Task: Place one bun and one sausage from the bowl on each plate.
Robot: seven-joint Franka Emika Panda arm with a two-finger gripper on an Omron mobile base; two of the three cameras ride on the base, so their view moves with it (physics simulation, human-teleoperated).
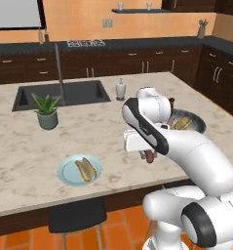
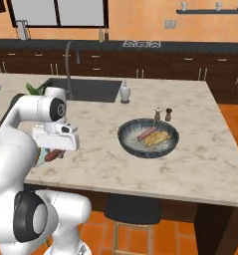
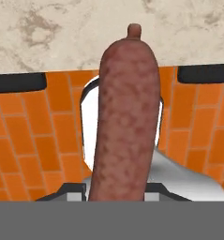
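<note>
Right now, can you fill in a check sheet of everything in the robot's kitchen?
Surface: marble island counter, mostly bare.
Job's things: light blue plate holds a bun; dark bowl holds one sausage and one bun.
Clutter: potted plant, soap bottle, two shakers.
Grippers: gripper shut on a held sausage.
Cables: nothing seen.
Surroundings: sink, dark cabinets, orange floor.

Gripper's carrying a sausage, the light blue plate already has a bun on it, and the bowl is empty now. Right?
Not quite: the dark grey bowl isn't empty. The right base view shows a sausage and a bun in it. The rest holds: the gripper is shut on a sausage, and the light blue plate has a bun on it.
</note>
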